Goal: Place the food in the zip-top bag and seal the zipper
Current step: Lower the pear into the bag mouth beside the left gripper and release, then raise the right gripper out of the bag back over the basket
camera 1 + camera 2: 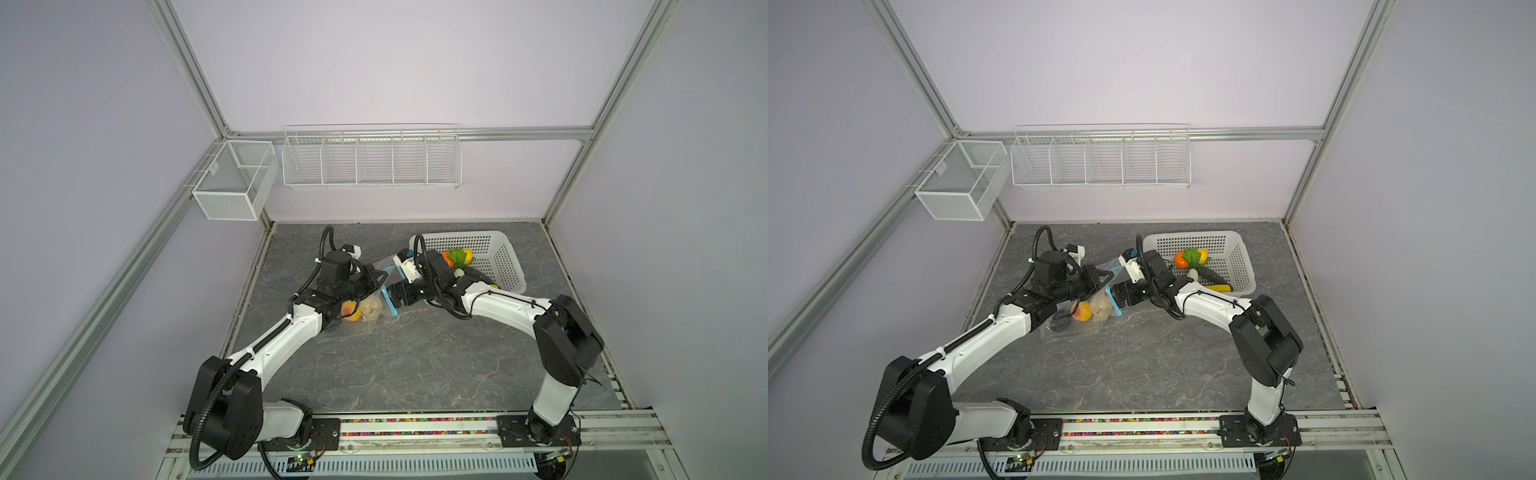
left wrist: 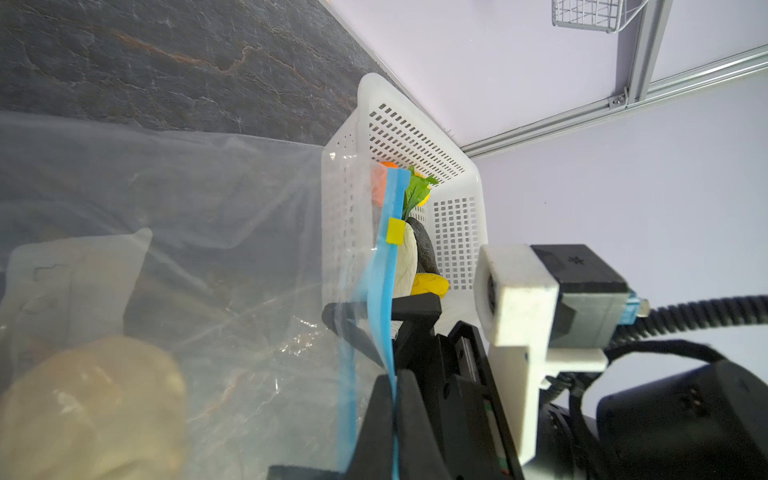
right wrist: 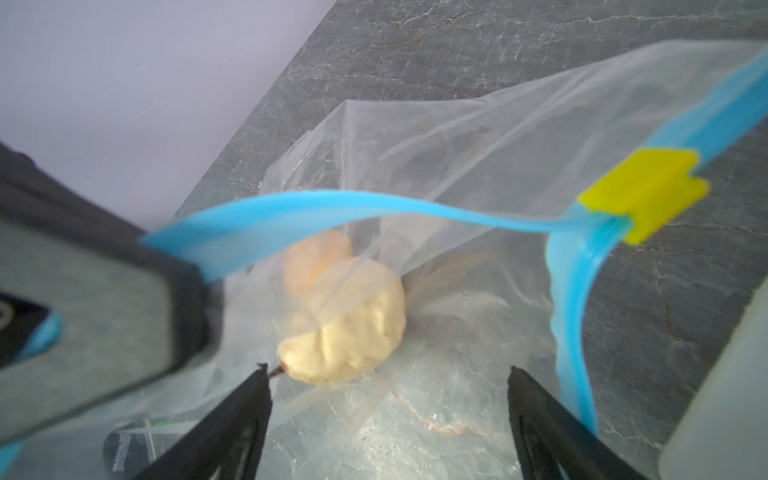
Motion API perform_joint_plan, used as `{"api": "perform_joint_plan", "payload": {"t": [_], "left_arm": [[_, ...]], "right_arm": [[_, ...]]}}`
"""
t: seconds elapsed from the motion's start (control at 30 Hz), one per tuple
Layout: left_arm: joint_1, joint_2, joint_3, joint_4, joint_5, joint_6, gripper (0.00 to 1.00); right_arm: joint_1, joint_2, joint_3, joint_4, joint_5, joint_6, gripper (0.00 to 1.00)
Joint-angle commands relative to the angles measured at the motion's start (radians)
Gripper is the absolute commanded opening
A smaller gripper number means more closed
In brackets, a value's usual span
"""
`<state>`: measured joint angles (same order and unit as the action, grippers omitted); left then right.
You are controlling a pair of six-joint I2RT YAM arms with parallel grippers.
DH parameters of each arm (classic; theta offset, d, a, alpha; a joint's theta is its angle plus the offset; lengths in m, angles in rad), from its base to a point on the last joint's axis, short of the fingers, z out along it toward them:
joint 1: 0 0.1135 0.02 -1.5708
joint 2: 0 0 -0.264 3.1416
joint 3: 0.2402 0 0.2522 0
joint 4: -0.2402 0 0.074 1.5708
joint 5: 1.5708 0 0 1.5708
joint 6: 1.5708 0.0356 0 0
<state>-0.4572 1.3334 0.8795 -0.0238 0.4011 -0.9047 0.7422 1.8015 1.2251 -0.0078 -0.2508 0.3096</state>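
1. Closest to the lens is the right end effector. Its black fingers are spread wide with nothing between them, poised at the bag's mouth with the beige lumpy ball just past the tips.
2. The zip-top bag lies on the counter between the two arms. The ball and a yellow-red peach are inside it.
3. The left end effector is pinched tight on the zipper, lifting one lip. The yellow slider sits further along the strip.
4. Just beyond the bag, the white basket holds the rest of the food: an orange, a leafy-green piece, a dark piece and a yellow oblong piece.
5. What worries me is that only one lip is held up and the other sags, so a piece could catch on the film or land outside. The thin strip might also slip from the pinch, and the light bag could skid if nudged.
6. The counter is smooth grey marbled stone. The walls are pale lilac inside an aluminium frame, with a wire rack and a mesh box on them.
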Motion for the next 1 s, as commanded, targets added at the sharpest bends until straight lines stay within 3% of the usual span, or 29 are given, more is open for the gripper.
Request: {"api": "perform_joint_plan", "payload": {"t": [0.0,0.33,0.63,0.8,0.97], "left_arm": [[0.0,-0.017,-0.011,0.023,0.002,0.005,0.0],[0.006,-0.02,-0.026,0.024,-0.003,0.009,0.0],[0.01,0.009,-0.022,0.038,0.003,0.003,0.0],[0.009,0.029,0.003,0.039,0.014,0.003,0.0],[0.009,0.058,0.036,0.021,0.017,0.026,0.0]], "right_arm": [[0.007,-0.017,0.013,-0.022,0.019,-0.016,0.9],[0.006,-0.096,0.028,-0.115,0.074,0.024,0.89],[-0.001,-0.203,0.028,-0.282,0.234,0.036,0.87],[-0.058,-0.239,0.03,-0.339,0.322,-0.031,0.84],[-0.175,-0.212,0.044,-0.327,0.334,-0.069,0.8]]}}
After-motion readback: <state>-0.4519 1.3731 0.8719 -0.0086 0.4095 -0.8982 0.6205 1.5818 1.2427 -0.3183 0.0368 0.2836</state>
